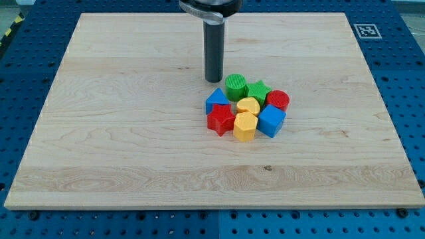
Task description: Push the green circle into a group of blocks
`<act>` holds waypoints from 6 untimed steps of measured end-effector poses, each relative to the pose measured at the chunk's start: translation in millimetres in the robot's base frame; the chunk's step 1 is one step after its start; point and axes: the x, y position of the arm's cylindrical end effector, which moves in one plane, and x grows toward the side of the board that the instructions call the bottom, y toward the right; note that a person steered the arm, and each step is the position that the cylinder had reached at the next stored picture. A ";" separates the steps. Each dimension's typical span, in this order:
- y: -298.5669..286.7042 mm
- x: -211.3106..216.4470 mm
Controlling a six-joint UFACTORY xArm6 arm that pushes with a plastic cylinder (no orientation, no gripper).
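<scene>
The green circle (236, 86) stands on the wooden board at the top of a tight cluster of blocks just right of the view's middle. It touches a green star (259, 91) on its right, a blue triangle (216, 99) below left and a yellow heart (248, 105) below. A red circle (278, 100), a red star (221, 119), a yellow hexagon (244, 126) and a blue cube (271, 121) complete the cluster. My tip (213, 80) rests on the board just left of the green circle, very close to it.
The wooden board (119, 133) lies on a blue perforated table. A black-and-white marker tag (366, 30) sits off the board's top right corner.
</scene>
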 end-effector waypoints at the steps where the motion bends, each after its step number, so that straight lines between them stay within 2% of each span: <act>1: 0.0 5.4; 3: 12.8 -22.9; 6: 46.4 7.4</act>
